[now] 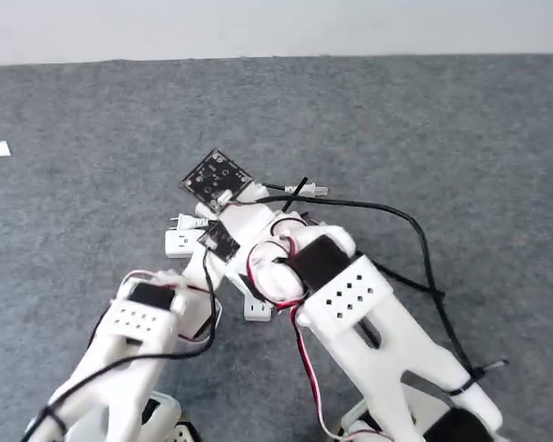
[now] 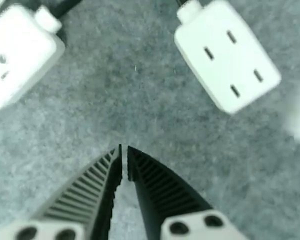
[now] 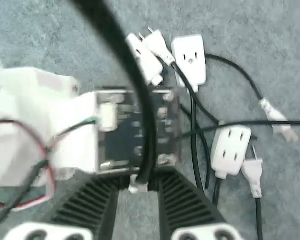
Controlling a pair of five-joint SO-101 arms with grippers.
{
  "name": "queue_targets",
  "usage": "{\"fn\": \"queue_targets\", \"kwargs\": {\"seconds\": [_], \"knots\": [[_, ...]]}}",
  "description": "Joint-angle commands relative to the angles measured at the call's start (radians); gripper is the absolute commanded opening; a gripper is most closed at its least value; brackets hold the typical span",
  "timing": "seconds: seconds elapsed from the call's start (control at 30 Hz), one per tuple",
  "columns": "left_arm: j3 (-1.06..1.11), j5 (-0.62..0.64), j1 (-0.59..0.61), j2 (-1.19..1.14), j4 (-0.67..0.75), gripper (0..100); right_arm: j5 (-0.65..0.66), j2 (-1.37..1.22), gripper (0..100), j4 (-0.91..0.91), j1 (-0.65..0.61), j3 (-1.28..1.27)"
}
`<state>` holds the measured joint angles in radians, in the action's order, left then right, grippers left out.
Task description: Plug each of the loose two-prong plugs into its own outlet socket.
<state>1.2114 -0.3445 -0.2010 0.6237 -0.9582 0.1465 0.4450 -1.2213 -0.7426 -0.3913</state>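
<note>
My left gripper [image 2: 124, 150] is shut and empty, hanging over bare carpet between two white outlet sockets, one socket [image 2: 225, 55] with two pairs of slots and the other socket [image 2: 17, 52] farther off. My right gripper [image 3: 139, 181] is closed, and a thick black cable [image 3: 125, 75] runs up past the camera. Beyond it lie a white socket [image 3: 190, 55], a second socket [image 3: 230, 150], one plug beside a third socket, one plug [image 3: 252, 172] and another plug [image 3: 279, 122]. A loose plug [image 1: 309, 191] lies behind the arms.
The left arm's camera board [image 3: 135, 130] sits close in front of my right gripper. Black cables [image 1: 424, 258] loop across the grey carpet to the right of the right arm [image 1: 350, 295]. Two paper scraps [image 1: 0, 147] lie far left. Open carpet [image 1: 442, 120] stretches behind.
</note>
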Motion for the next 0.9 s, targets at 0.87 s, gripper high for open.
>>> {"fn": "queue_targets", "kwargs": {"seconds": [0.87], "knots": [[0.392,0.655,0.219,0.721,0.546,1,-0.476,-0.193,0.8,0.219,0.157,-0.123]]}}
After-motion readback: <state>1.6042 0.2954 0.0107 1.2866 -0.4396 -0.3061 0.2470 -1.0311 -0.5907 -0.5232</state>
